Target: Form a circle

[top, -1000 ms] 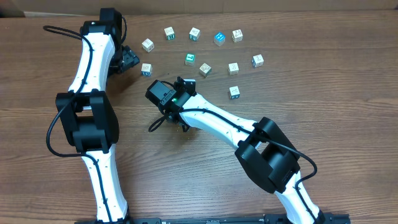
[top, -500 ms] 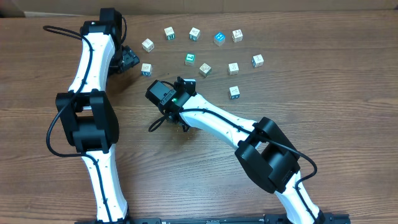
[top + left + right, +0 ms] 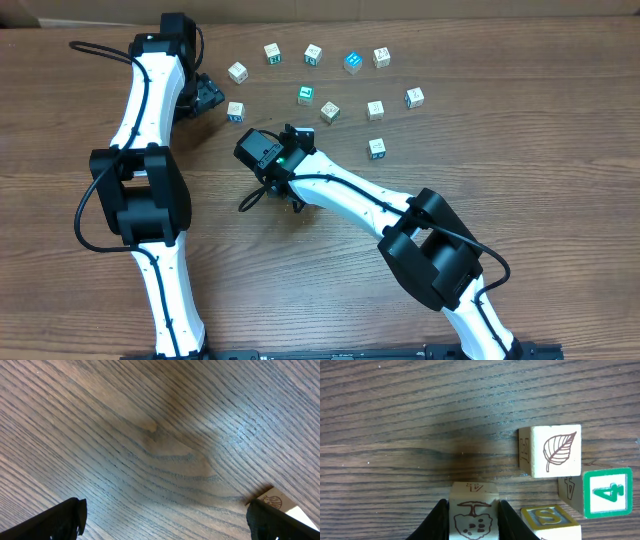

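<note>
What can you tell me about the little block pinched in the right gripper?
The block is a small pale cube, seemingly wooden. Its facing side carries a brown line drawing of a stemmed, spotted shape; the side above bears a faint brown character. It sits square, clamped on both flanks by the black fingers of the right gripper. Whether it rests on the table is unclear.

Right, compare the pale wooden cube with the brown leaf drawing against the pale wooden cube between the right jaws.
The pale wooden cube with the brown leaf drawing stands free on the wooden table, clear of the jaws; the pale wooden cube between the right jaws is clamped on both sides. The leaf cube shows one leaf; the clamped cube shows a rounded, stemmed shape with dots. Both are pale wood, brown-printed, alike in size.
</note>
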You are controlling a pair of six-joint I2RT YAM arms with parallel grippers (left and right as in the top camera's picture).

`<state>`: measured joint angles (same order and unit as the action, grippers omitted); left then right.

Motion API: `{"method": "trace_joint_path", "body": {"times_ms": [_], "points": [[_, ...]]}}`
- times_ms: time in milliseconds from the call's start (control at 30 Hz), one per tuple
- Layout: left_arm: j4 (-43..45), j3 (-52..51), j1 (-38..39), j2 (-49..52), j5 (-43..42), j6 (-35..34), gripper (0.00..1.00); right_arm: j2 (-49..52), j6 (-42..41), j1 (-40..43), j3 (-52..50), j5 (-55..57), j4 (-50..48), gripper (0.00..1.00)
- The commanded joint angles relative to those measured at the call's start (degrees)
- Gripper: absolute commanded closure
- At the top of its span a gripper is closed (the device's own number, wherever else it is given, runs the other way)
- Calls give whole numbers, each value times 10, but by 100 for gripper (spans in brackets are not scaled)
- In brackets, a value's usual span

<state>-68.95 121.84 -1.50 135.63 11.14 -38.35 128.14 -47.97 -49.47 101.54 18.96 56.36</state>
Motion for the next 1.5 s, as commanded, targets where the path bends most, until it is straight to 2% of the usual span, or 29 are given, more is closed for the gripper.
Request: {"method": "trace_joint_path", "body": {"times_ms": [0, 1467], "points": [[1, -2, 5, -20, -2, 11, 1, 4, 0, 7, -3, 17, 6, 76], [1, -2, 6, -20, -2, 11, 0, 4, 35, 27, -3, 20, 31, 75]]}}
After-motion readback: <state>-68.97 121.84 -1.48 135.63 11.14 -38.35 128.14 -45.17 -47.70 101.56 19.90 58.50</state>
